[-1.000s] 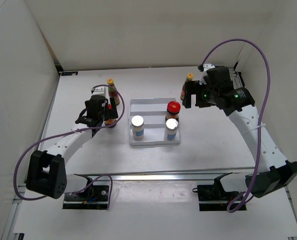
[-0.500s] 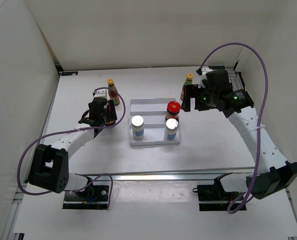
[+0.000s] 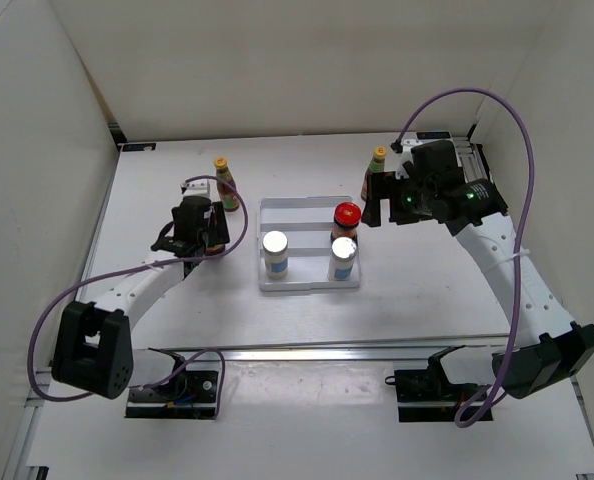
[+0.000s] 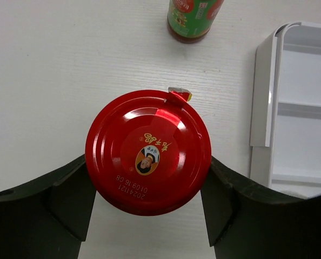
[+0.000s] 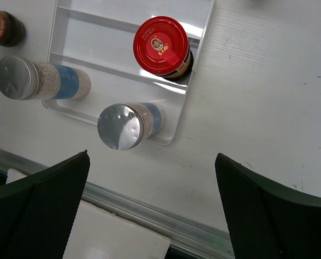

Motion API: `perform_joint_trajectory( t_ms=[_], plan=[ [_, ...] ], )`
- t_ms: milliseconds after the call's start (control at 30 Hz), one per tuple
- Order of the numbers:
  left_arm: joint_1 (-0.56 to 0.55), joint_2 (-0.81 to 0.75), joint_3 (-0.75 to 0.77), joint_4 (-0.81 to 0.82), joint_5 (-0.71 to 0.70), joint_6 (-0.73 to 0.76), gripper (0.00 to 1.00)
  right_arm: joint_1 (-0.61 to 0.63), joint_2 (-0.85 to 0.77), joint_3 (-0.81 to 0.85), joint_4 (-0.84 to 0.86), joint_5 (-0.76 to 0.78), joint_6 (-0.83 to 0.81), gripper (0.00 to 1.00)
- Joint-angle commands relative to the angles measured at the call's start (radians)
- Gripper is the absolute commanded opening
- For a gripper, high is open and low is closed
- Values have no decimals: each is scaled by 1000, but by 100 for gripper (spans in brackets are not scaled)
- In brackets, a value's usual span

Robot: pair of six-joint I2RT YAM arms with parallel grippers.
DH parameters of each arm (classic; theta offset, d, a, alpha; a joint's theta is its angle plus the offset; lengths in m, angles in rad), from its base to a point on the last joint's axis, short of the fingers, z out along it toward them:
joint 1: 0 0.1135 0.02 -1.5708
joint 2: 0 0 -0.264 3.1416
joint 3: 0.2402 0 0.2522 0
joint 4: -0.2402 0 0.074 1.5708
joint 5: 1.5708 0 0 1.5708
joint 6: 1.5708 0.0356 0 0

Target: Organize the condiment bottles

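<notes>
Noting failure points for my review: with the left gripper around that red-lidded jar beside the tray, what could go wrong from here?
1. The left gripper seems to pinch the red-lidded jar at its round lid, so it might slip or tilt on lifting.
2. The slim bottle stands just beyond the jar, so a swing could topple it.
3. The tray wall is near, so a low carry may catch on it.
</notes>
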Motion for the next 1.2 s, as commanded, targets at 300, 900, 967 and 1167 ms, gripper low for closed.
perform_joint_trajectory(
  t_ms=[300, 900, 967, 1167],
  plan=[
    [-75, -56, 285, 17, 211, 55, 11, -4, -40, 28, -25, -30, -24, 100],
    [-204, 165, 365, 17, 285, 36, 11, -4, -105, -29, -54, 44, -52, 100],
    [-214, 174, 356, 17, 294, 36, 11, -4, -105, -29, -54, 44, -52, 100],
    [-248, 184, 356, 17, 294, 27, 11, -4, -105, -40, -54, 44, -52, 100]
  ],
)
